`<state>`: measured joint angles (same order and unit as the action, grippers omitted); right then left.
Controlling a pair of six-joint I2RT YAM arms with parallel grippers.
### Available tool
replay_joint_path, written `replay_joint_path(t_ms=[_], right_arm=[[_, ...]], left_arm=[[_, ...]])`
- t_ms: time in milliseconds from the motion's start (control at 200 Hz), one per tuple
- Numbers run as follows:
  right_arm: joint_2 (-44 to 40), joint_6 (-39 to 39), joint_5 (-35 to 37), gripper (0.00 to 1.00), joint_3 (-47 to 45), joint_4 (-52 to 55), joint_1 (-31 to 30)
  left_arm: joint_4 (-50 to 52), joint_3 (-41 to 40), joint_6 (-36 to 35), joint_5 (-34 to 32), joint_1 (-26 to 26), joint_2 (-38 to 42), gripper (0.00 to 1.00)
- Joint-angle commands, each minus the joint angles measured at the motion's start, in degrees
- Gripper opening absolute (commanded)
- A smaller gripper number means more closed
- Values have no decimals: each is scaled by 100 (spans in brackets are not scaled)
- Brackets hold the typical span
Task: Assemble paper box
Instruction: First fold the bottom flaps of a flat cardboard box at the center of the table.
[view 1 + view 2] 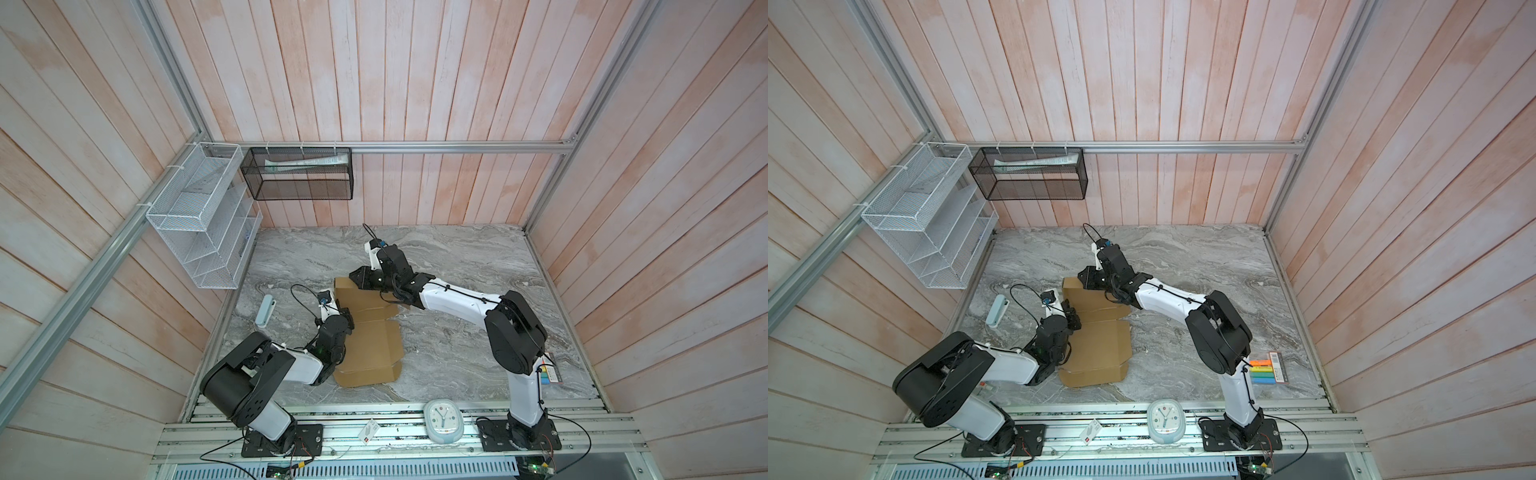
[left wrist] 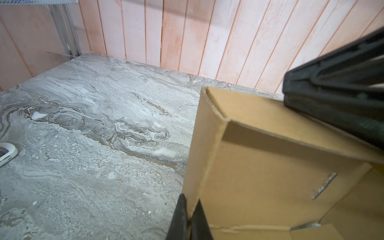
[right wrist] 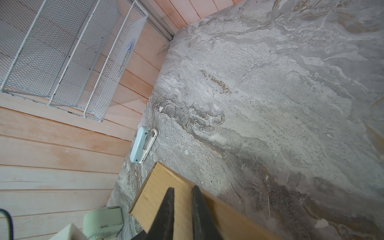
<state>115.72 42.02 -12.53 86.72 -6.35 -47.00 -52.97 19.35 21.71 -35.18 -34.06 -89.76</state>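
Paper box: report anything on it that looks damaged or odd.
The paper box has a pale streak on an inner panel, either a scrape or a cut slot, and the raised wall's top corner looks creased and frayed.

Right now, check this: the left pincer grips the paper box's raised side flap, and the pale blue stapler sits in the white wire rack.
Wrong about the stapler: it lies on the table, as both top views show. The left pincer does grip the raised side flap of the paper box.

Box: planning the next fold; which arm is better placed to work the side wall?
Probably left: the left pincer pinches the box's side wall; the right pincer lies over the far flap.
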Motion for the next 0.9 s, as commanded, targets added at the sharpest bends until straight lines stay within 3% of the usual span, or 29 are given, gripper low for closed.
replay_joint_path(t_ms=[0, 150, 465, 810, 895], right_arm=[[282, 78, 4, 19, -238, 650, -41], [267, 91, 5, 19, -252, 657, -44], [299, 71, -3, 19, -182, 701, -39], [317, 117, -8, 19, -284, 690, -40], [337, 115, -21, 19, -234, 728, -46]], left_arm=[[-29, 69, 300, -43, 49, 66, 3], [-29, 38, 475, 70, 49, -130, 14], [-196, -9, 760, 175, 65, -512, 16], [-625, -150, 813, 172, 84, -892, 0], [-697, -195, 854, 170, 82, -903, 0]])
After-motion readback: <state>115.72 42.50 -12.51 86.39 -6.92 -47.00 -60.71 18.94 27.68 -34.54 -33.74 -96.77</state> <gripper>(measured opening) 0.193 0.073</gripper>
